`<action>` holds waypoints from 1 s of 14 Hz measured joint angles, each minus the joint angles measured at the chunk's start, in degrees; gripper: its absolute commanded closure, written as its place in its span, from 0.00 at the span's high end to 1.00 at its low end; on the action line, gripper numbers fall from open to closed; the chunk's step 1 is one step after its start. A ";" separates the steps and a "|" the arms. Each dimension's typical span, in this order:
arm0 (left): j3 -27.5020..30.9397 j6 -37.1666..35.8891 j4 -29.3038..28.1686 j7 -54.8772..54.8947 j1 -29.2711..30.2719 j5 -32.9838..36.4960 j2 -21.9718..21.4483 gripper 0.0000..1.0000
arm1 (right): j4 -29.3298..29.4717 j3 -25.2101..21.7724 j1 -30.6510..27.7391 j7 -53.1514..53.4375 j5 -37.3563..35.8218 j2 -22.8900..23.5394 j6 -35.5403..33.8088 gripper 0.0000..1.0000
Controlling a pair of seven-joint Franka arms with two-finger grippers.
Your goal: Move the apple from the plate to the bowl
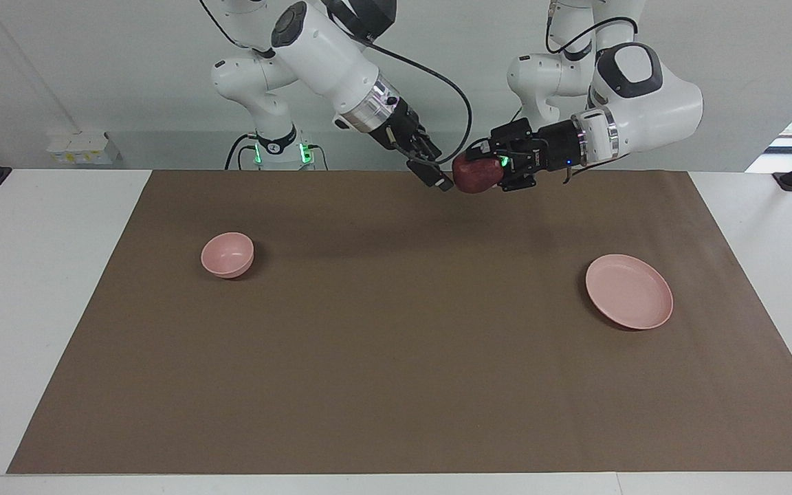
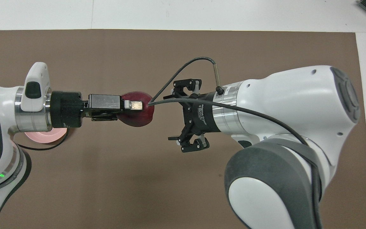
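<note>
We are holding the apple (image 1: 473,174) up in the air in our left gripper (image 1: 484,173), whose fingers are clamped on the fruit from above and below, and it is hanging over the middle of the brown mat (image 1: 410,344), well in from the mat's edge nearest the robots. Our left arm is reaching in level from its own end of the table, so the apple is pointing out toward our right gripper (image 2: 183,115). That right gripper is hanging in the air just beside the apple with its fingers spread wide apart, and nothing is sitting between them; in the facing view one fingertip (image 1: 441,182) is looking as though it is right at the apple's skin, though we cannot tell whether it is touching. The plate (image 1: 629,291) is lying bare on the mat toward the left arm's end of the table, and from overhead our left wrist is covering most of it. The bowl (image 1: 227,254) is standing upright on the mat toward the right arm's end, well apart from the plate and from both grippers.
</note>
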 measured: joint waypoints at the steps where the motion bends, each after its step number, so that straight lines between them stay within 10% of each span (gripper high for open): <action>1: -0.02 0.13 -0.29 0.03 -0.11 0.00 -0.25 0.00 | 0.00 0.01 0.09 0.00 0.01 0.23 0.06 1.00; 10: -0.04 0.37 -2.34 0.06 -1.30 -0.04 -1.82 0.00 | -0.05 -0.01 0.15 0.00 7.58 0.41 1.29 1.00; 14: 0.11 0.35 -2.42 0.28 -1.34 -0.05 -1.87 0.00 | 0.18 0.00 0.61 0.00 7.64 0.38 2.38 0.00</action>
